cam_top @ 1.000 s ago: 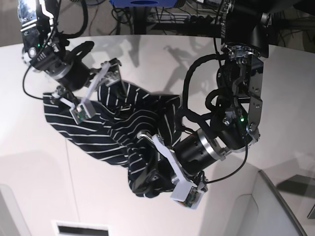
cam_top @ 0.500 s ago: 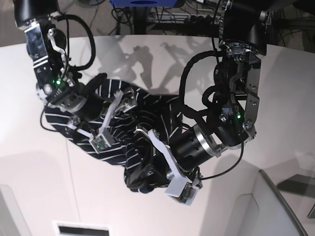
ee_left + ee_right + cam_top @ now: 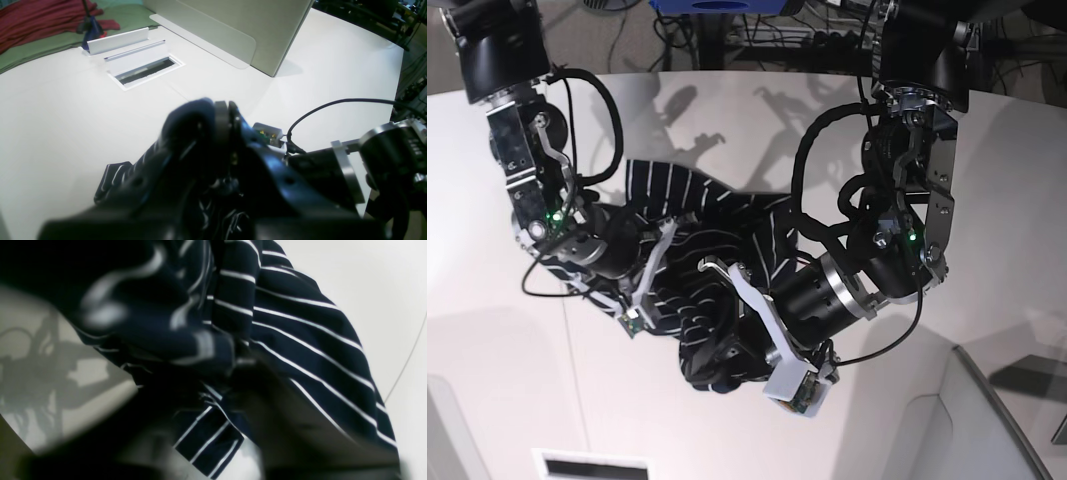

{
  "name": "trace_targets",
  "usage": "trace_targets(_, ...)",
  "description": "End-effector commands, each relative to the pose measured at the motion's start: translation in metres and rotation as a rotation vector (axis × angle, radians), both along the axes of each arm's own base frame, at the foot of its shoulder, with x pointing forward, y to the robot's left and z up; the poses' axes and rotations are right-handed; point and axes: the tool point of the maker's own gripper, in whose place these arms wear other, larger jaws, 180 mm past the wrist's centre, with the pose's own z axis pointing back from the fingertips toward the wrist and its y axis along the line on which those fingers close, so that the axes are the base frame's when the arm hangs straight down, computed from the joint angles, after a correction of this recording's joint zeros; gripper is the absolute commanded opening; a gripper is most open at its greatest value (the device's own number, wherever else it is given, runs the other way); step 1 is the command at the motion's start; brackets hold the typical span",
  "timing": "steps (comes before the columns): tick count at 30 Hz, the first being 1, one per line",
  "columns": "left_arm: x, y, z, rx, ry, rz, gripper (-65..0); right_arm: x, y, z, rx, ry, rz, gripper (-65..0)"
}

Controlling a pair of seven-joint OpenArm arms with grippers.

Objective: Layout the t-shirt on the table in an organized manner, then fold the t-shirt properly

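Observation:
The dark, white-striped t-shirt (image 3: 717, 225) lies crumpled in a heap in the middle of the white table (image 3: 987, 200). My left gripper (image 3: 722, 345), on the right side of the base view, is shut on a bunched lower part of the shirt. In the left wrist view its dark, blurred fingers (image 3: 200, 140) fill the foreground with striped cloth (image 3: 115, 175) below them. My right gripper (image 3: 649, 285) is pressed into the shirt's left side, closing on a fold. The right wrist view is filled with striped cloth (image 3: 300, 326) gathered at the blurred fingers.
An upright pale panel (image 3: 240, 26) stands on the table past the left gripper. A cable slot with raised lids (image 3: 145, 68) lies beside it. Red cloth (image 3: 40, 16) lies beyond the table edge. Cables and a stand (image 3: 727, 40) sit behind the table's curved far edge.
My right gripper came down from the shirt's upper left into the cloth and went from open to partly closed. The left arm kept its hold and shifted slightly left.

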Motion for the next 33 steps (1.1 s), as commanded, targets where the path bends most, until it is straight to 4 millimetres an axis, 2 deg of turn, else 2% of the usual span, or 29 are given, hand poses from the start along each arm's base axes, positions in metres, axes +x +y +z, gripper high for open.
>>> trace_targets(1, 0.002, -0.003, 0.021, -0.045, -0.056, -0.010, -65.0, 0.014, -0.006, 0.018, 0.019, -0.061, -0.020, -65.0)
trace_targets(3, 0.001, -0.003, 0.021, -0.043, -0.056, -0.012, -65.0, 0.019, -0.023, 0.019, 0.013, -0.065, -0.066, -63.2)
trace_targets(4, 0.001, -0.002, 0.020, -0.040, -0.055, -0.011, -65.0, 0.022, -0.034, 0.020, 0.008, -0.066, -0.093, -64.8)
trace_targets(6, -0.001, -0.002, 0.015, -0.039, -0.043, -0.010, -65.0, 0.023, -0.063, 0.018, -0.030, -0.057, -0.140, -65.0)
trace_targets(8, -0.002, -0.002, 0.012, -0.037, -0.034, -0.009, -65.0, 0.025, -0.088, 0.026, -0.069, -0.067, -0.176, -65.0)
trace_targets(13, -0.010, -0.013, 0.006, -0.033, -0.019, -0.043, -65.0, 0.029, -0.138, 0.072, -0.186, -0.157, -0.216, -65.0)
trace_targets(20, -0.024, -0.043, 0.009, -0.061, -0.012, -0.116, -65.0, 0.030, -0.183, 0.160, -0.337, -0.374, -0.238, -65.0)
trace_targets(25, -0.035, -0.069, 0.019, -0.117, -0.007, -0.164, -65.0, 0.032, -0.225, 0.195, -0.454, -0.442, -0.276, -65.0)
trace_targets(29, -0.053, -0.104, 0.004, -0.098, 0.039, -0.268, -65.0, 0.032, -0.258, 0.227, -0.531, -0.498, -0.325, -65.0)
trace_targets(33, -0.055, -0.121, -0.005, -0.101, 0.078, -0.298, -65.0, 0.040, -0.267, 0.265, -0.561, -0.603, -0.333, -65.0)
